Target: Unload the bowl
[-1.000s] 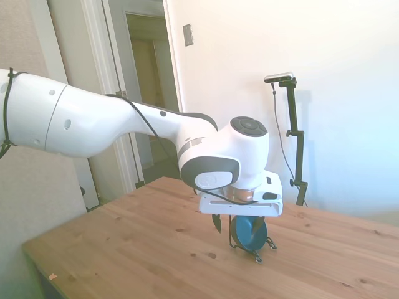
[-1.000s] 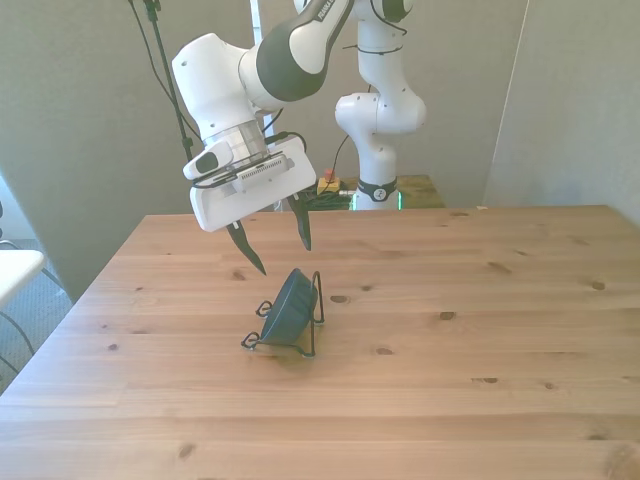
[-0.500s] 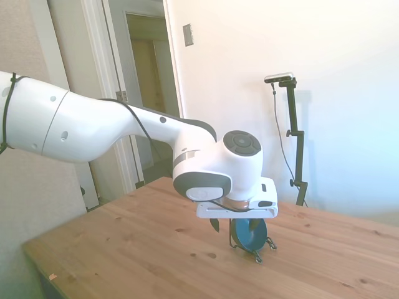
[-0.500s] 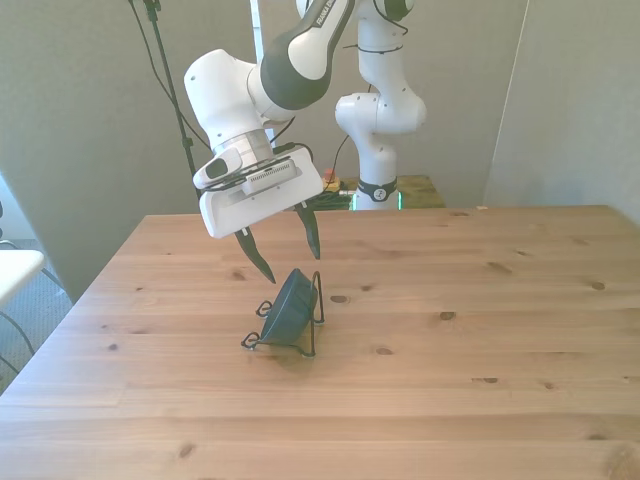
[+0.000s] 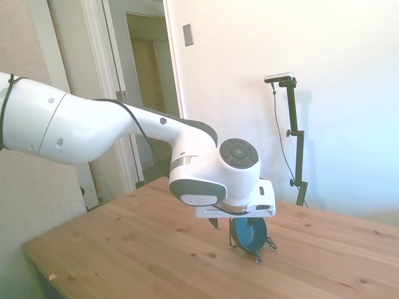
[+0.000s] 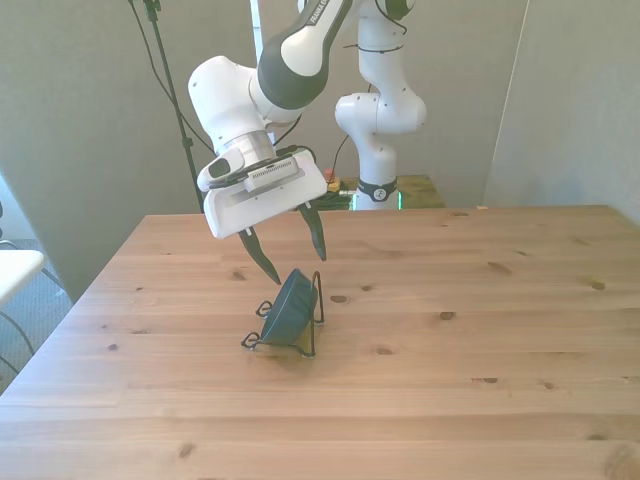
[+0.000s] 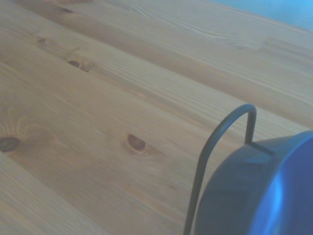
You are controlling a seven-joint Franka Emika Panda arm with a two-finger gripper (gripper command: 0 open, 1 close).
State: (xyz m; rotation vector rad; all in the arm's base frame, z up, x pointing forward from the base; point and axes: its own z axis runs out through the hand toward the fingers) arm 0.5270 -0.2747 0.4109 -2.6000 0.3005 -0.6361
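Approach step: the empty, wide-open gripper (image 6: 288, 252) hovers just above the bowl (image 6: 289, 307) propped in its wire stand (image 6: 312, 318); next, lower and pinch the rim

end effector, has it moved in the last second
Yes. In the front view the open end effector has dropped lower and shifted toward that view's right, closer to the small dark teal bowl on its stand.
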